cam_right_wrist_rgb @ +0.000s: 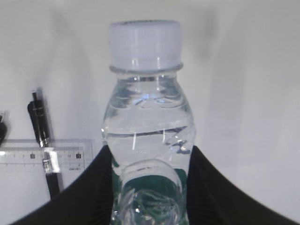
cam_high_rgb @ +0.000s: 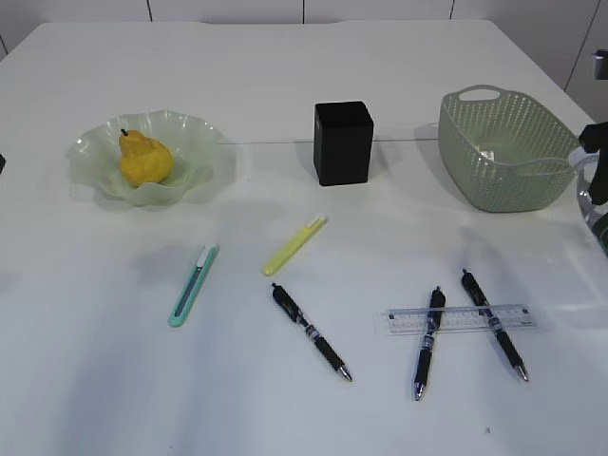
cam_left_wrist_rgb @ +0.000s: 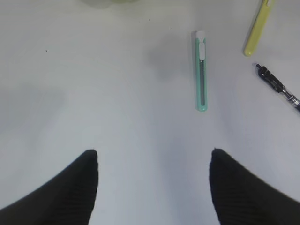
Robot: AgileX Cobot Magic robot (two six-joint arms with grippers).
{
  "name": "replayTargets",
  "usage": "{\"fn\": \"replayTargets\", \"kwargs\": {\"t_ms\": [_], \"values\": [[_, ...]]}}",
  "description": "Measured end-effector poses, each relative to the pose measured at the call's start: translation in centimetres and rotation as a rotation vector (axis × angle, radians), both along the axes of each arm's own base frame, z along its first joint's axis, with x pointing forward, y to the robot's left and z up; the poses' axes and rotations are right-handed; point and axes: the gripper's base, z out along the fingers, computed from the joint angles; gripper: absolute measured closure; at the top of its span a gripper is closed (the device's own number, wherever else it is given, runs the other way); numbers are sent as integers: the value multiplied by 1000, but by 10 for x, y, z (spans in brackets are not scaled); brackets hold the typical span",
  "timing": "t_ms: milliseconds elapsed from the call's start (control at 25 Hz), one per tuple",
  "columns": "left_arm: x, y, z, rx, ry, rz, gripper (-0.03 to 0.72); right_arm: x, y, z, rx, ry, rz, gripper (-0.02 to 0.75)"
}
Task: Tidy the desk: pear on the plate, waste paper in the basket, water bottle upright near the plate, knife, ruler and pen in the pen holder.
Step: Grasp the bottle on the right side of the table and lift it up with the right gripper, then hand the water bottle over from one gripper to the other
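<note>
Clearly, the right gripper (cam_right_wrist_rgb: pixel 149 187) pinched the water bottle (cam_right_wrist_rgb: pixel 146 126) between its jaws, above the tabletop (cam_high_rgb: pixel 285 66) at the right edge, far from the plate (cam_high_rgb: pixel 190 142). The smooth bottle could slip during the carry. The left gripper (cam_left_wrist_rgb: pixel 153 161) stood spread, empty.

I am working at what is looking like an office or lab desk (cam_high_rgb: pixel 285 57): a wide plain white tabletop with pale panelled walls running behind it. Stationery is lying spread across it, namely three black pens (cam_high_rgb: pixel 311 332), a clear ruler (cam_high_rgb: pixel 456 318), a teal utility knife (cam_high_rgb: pixel 193 284) and a yellow one (cam_high_rgb: pixel 294 244), with a black pen holder (cam_high_rgb: pixel 343 142) standing among them. Nothing homely is showing; the bare staged surface is suggesting a test bench.
</note>
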Motion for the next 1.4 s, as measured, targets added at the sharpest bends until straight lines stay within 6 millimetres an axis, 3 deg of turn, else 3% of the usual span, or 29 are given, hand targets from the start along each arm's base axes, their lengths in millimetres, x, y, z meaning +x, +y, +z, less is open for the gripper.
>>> {"fn": "replayTargets", "kwargs": {"t_ms": [320,640,1000,1400], "values": [[-1,0,0,2,6,-3,161,-62,21,44,15,-115,44,443],[-2,0,-1,4,20,-7,161,-109,81,69,19,-223,261,443],[-2,0,-1,5,19,-8,161,-108,136,84,256,-444,455,443],[-1,0,-1,5,16,-8,161,-105,166,110,604,-701,601,443]]}}
